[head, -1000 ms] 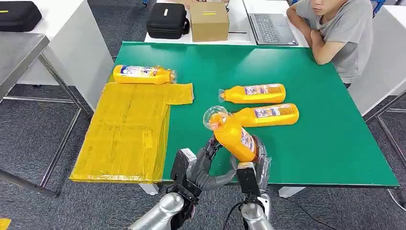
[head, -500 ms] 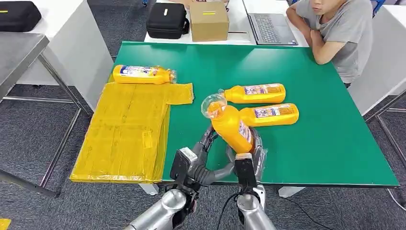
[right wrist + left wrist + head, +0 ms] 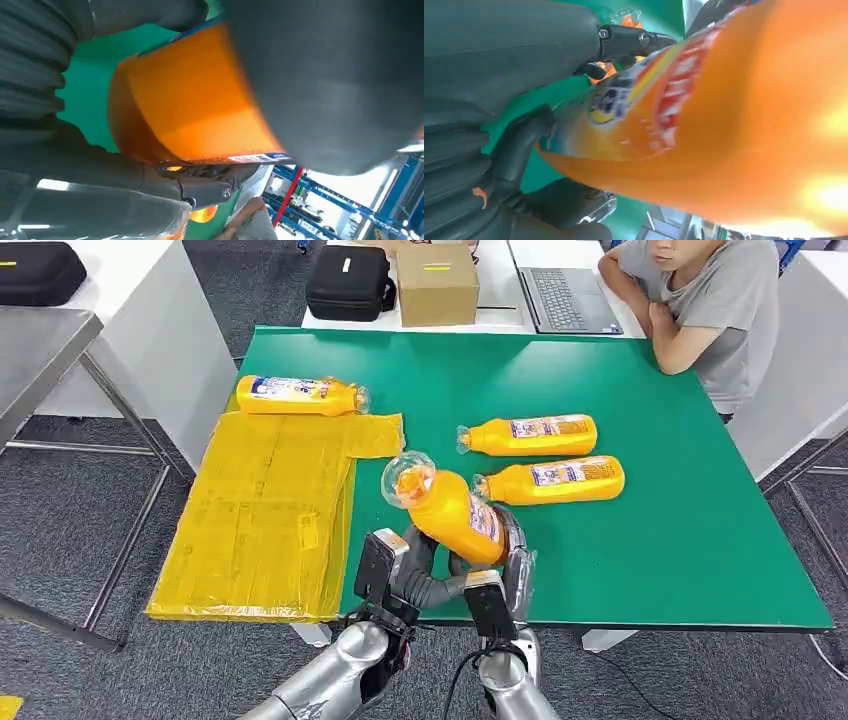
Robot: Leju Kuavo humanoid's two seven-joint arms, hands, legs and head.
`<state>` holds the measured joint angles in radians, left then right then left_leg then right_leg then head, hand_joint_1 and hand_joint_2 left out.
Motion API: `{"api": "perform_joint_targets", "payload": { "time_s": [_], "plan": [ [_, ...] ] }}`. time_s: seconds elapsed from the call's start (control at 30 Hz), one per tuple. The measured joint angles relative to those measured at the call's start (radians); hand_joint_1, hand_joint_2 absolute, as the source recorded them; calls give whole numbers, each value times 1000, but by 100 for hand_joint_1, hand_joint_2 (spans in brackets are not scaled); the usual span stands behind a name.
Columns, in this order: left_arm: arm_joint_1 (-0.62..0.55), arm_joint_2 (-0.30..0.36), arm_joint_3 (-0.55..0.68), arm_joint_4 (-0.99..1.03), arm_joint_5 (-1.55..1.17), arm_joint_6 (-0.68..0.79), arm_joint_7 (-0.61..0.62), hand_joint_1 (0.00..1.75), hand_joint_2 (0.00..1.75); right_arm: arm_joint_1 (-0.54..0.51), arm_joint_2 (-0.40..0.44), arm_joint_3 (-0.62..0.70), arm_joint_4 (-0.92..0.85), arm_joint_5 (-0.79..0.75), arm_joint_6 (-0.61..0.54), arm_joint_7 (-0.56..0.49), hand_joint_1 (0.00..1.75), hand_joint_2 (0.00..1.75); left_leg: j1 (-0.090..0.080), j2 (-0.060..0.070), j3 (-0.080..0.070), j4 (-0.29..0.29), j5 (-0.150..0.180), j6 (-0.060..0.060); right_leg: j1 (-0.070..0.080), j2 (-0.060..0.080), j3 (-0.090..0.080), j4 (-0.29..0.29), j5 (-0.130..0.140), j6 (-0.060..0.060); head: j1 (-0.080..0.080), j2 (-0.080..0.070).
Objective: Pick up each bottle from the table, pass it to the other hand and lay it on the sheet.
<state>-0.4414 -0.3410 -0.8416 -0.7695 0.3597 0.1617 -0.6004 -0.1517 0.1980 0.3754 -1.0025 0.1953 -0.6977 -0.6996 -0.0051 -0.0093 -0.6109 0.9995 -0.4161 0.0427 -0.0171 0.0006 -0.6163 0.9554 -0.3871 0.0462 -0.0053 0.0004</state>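
An orange bottle (image 3: 450,515) with a clear cap hangs tilted over the green table's (image 3: 660,540) front edge, cap pointing up and to the left. My right hand (image 3: 512,558) grips its base from the right. My left hand (image 3: 413,558) reaches in from the left, and its fingers (image 3: 524,145) are open by the bottle's (image 3: 724,130) labelled body. The right wrist view has the orange base (image 3: 190,105) close under my right hand's thumb (image 3: 325,75). Two more bottles (image 3: 530,434) (image 3: 555,480) lie on the table. Another bottle (image 3: 297,395) lies at the far end of the yellow sheet (image 3: 265,510).
A person (image 3: 700,300) sits at the table's far right corner, arms folded on it. Behind the table a white desk bears a laptop (image 3: 565,300), a cardboard box (image 3: 437,285) and a black case (image 3: 348,282). The sheet hangs over the table's left edge.
My right hand has carried the held bottle to the left, toward the sheet, and it has tipped further over. My left hand is still open.
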Motion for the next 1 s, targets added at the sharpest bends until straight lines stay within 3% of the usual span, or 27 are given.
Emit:
{"api": "perform_joint_targets", "payload": {
  "time_s": [0.53, 0.77, 1.0],
  "plan": [
    [3, 0, 14, 1, -34, 4, -10, 0, 175, 19, -18, -39, 5, -22, 0, 2, 175, 175, 0, 0, 0, 0, 0, 0, 0, 0, 0, 0, 0, 0, 0, 0],
    [2, -5, 23, -5, 12, -80, 37, 0, 175, 27, 3, -45, 5, 32, 0, 2, 175, 175, 0, 0, -1, 0, 0, 0, 0, 0, 0, 0, 0, 0, 0, 0],
    [-2, -16, 14, -30, 62, -69, 56, 0, 175, 29, 38, -47, 14, 76, 0, 2, 175, 175, 0, 0, -1, 0, 0, 0, 0, 0, 0, 0, 0, 0, 0, 0]
  ]
}}
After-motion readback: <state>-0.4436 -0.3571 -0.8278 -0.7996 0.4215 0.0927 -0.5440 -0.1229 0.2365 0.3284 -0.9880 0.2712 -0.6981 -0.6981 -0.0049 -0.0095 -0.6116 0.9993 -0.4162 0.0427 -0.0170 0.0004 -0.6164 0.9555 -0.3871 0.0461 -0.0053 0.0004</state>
